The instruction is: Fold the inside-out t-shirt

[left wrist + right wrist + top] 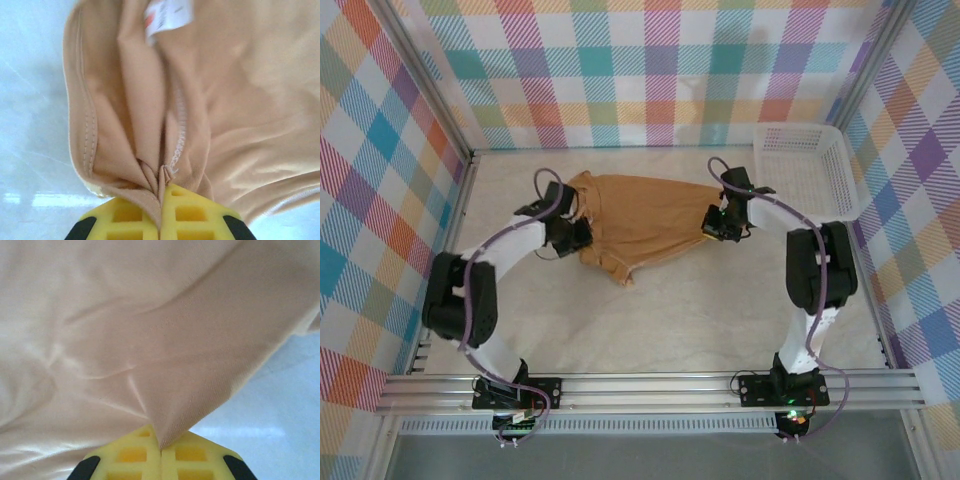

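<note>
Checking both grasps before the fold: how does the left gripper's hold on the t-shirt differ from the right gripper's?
The left gripper pinches a bunched, stitched seam of the t-shirt near a white tag; the right gripper pinches a smooth point of cloth with no seam visible. The left holds the shirt's left end, the right its right end. Both are shut on the cloth.

We find the tan short-sleeved cloth t-shirt (645,225) on the pale flat table (670,320), in its far middle part, between the two arms. The left gripper (584,237), a black-and-yellow two-finger clamp, sits at the shirt's left edge. The right gripper (710,228), its twin, sits at the right edge. Each has a fold of cloth pinched between its fingers. Beyond the left gripper a small white tag (167,15) lies on the cloth. The white plastic mesh basket (840,175) stands in the far right corner, right of the shirt and apart from it.
</note>
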`<move>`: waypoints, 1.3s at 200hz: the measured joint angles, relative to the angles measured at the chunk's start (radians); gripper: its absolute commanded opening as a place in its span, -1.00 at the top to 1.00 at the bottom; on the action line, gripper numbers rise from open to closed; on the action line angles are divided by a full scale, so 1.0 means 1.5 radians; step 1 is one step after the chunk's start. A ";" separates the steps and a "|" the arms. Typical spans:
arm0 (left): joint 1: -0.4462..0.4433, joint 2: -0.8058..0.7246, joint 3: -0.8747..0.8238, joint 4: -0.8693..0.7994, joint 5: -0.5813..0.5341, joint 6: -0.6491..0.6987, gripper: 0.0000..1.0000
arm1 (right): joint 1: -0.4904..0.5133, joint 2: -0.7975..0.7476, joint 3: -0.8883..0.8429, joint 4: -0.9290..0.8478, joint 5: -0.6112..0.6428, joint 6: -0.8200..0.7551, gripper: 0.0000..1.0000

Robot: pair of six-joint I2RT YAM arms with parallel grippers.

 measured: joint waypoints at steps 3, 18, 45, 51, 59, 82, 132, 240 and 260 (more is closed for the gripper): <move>0.004 -0.013 0.010 -0.007 -0.005 0.003 1.00 | 0.000 -0.012 0.001 -0.003 0.002 -0.003 1.00; 0.021 -0.077 0.061 -0.034 -0.022 0.011 1.00 | 0.000 -0.072 0.008 -0.019 0.007 -0.008 1.00; 0.046 -0.182 0.133 -0.073 -0.043 0.022 1.00 | 0.002 -0.183 0.034 -0.041 0.004 -0.018 1.00; 0.051 -0.202 0.145 -0.081 -0.046 0.022 1.00 | 0.002 -0.204 0.043 -0.046 0.002 -0.020 1.00; 0.054 -0.224 0.159 -0.094 -0.046 0.024 1.00 | 0.003 -0.230 0.054 -0.051 -0.005 -0.022 1.00; 0.057 -0.273 0.205 -0.136 -0.053 0.032 1.00 | 0.004 -0.292 0.087 -0.077 -0.033 -0.025 1.00; 0.059 -0.368 0.336 -0.213 -0.080 0.054 1.00 | 0.004 -0.417 0.171 -0.143 -0.118 -0.023 1.00; 0.060 0.043 0.554 -0.179 -0.092 0.085 0.41 | -0.025 -0.129 0.196 -0.097 -0.083 -0.020 0.40; 0.062 0.355 0.771 -0.213 -0.090 0.087 -0.59 | -0.038 0.041 0.244 -0.099 -0.039 -0.016 0.07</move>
